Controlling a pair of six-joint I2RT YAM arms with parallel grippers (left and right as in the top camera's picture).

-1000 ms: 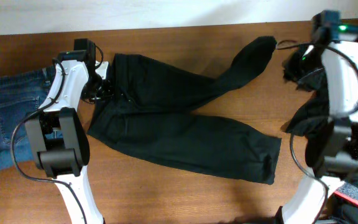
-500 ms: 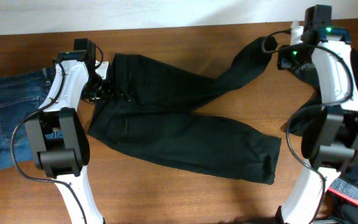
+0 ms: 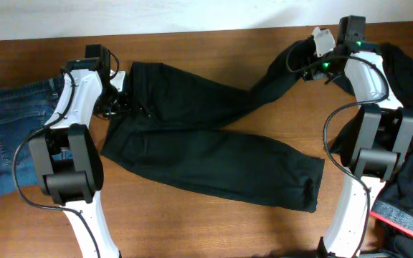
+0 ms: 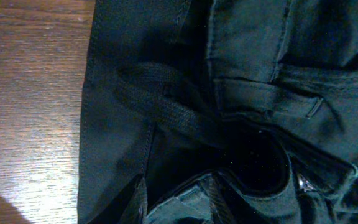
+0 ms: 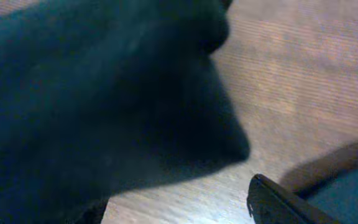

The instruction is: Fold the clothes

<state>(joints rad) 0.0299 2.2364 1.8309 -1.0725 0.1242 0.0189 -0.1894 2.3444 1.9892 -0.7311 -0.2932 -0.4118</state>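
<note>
Overhead scene: a brown wooden table [image 3: 192, 222] fills the frame, and an arm rises from each lower corner.
Black trousers: the black trousers [image 3: 214, 154] lie spread across the middle, with the waist at upper left and both legs splayed to the right.
Legs: the upper leg [image 3: 264, 82] slants up to the upper right, and the lower leg [image 3: 264, 175] runs to the lower right.
Dark heap: a dark heap [image 3: 407, 86] of more black cloth is bunched along the right edge, beside the right arm.
Blue jeans: the blue jeans [image 3: 13, 136] sit at the far left edge, apart from the trousers, with the left arm between them.
Left claw: the left claw [image 3: 117, 97] is down on the waistband [image 4: 266, 99]. Its wrist view shows only that band and a belt loop [image 4: 166, 109] up close, so I cannot tell whether it pinches the cloth.
Right claw: the right claw [image 3: 312, 56] hovers at the upper right. In its wrist view one finger [image 5: 278, 199] stands clear of the fabric with bare wood between, so the jaws look parted and hold nothing.
Key relation: the cuff [image 3: 296, 57] lies just left of the right claw, and the upper leg's long axis runs from there down-left to the waist. The right arm is much the nearer to that end, while the left arm is at the opposite end.
Next move, as I judge it: grasp the cuff and carry it along that axis toward the waist.
</note>
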